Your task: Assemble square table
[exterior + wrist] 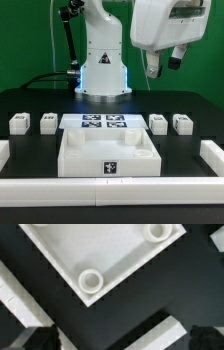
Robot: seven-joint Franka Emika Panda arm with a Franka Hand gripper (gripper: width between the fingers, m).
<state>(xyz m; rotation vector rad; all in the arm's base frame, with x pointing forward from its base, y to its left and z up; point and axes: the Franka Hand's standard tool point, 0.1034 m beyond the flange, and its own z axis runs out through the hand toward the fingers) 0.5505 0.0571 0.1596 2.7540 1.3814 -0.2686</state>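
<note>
From my console the gripper (pixel 160 68) hangs high in the exterior view's upper right, above the black table (pixel 30 100) and touching nothing. In the wrist view its two dark fingers (pixel 32 339) show as blurred shapes at opposite edges of the picture, so I read them as spread apart with nothing held between them. The square table is unassembled. Its table top (pixel 80 165) lies open side up near the middle of the black table, raised rim all round, with a black-and-white tag on the wall that faces the exterior camera. Just behind it lies the marker board (pixel 103 122), flat. The legs lie loose in a row level with that board: one leg (pixel 18 123) and a second leg (pixel 47 122) on the exterior view's left, and a third leg (pixel 157 122) and a fourth leg (pixel 181 122) on the exterior view's right, each apart from the top. The bar fence (pixel 110 190) runs along the near side and turns up both sides. The wrist camera looks down on one corner of the table top (pixel 100 252), set diagonally in its picture (the rim edge is sharp enough to trace), with one round socket (pixel 91 280) near that corner and another socket (pixel 157 231) farther along the rim. The robot base (pixel 103 70) stands behind the marker board.
</note>
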